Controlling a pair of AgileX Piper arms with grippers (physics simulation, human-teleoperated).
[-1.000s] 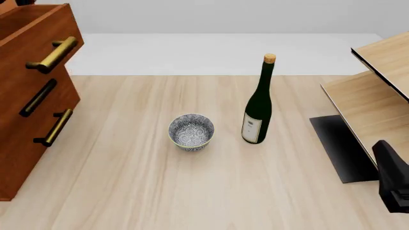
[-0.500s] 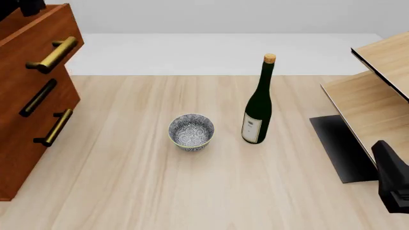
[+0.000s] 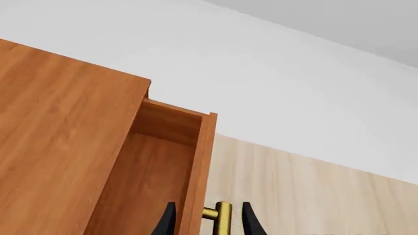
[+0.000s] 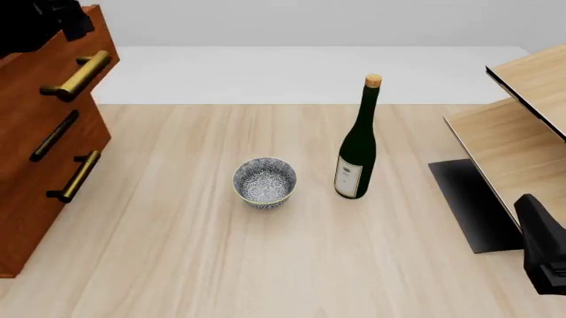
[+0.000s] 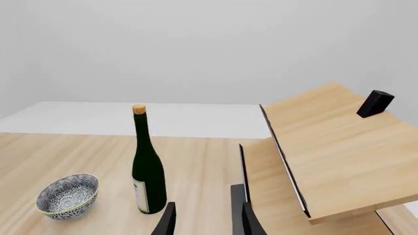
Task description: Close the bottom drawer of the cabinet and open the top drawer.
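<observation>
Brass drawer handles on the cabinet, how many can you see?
3, stacked on the cabinet front: top drawer handle, middle drawer handle, bottom drawer handle. None seem hidden.

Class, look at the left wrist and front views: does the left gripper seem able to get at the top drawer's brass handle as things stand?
Probably yes. The left gripper is open, and the brass handle of the top drawer shows between its fingertips in the wrist view, with nothing in between. Whether the fingers touch it cannot be told.

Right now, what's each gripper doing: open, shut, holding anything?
Left gripper: open, fingers on either side of the top drawer front, not clamped.
Right gripper: open, holding nothing.
</observation>
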